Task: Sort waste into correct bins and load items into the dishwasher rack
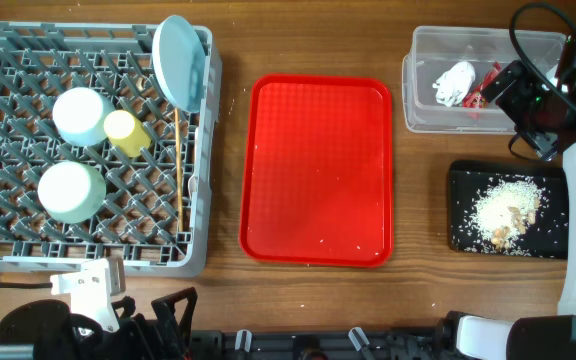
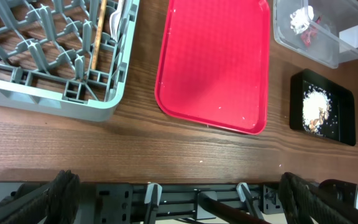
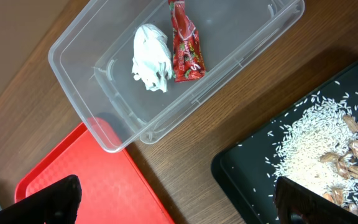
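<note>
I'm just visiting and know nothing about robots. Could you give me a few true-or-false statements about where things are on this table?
1. The white tissue and red wrapper lie in the clear tub. True.
2. The food scraps are in the clear tub too. False: they lie on the black tray.
3. The blue plate stands tilted on edge in the grey rack. True.
4. The yellow cup sits outside the rack. False: it lies inside, beside a bowl.

We see a brown wooden table [image 1: 298, 300], its grain running left to right, under soft, even light.
</note>
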`<state>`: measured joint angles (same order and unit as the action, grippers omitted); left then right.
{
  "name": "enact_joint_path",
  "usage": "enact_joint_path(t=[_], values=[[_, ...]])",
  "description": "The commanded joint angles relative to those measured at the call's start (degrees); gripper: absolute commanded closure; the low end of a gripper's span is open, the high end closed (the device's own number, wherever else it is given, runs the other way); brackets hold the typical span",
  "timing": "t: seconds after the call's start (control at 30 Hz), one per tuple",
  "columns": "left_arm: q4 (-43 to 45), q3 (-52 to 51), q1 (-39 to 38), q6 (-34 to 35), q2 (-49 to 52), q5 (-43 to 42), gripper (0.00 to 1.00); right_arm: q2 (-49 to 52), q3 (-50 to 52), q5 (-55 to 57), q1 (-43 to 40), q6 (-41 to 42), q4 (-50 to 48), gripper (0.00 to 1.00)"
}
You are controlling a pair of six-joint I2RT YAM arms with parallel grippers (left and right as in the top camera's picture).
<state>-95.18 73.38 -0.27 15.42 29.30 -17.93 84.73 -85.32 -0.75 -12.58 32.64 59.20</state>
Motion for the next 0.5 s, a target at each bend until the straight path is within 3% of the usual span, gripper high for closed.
enact_joint_path(t=[0.0,0.47], values=[[-0.1,-0.3,-0.3,0.5,-0.5,-0.7,0.0,-0.7,-0.4,1.2,0.0,-1.1,0.0,0.0],[-1.3,-0.3,-0.3,0.5,-0.5,4.1,0.0,-0.7,-0.4,1.2,0.0,-1.1,0.0,0.0]])
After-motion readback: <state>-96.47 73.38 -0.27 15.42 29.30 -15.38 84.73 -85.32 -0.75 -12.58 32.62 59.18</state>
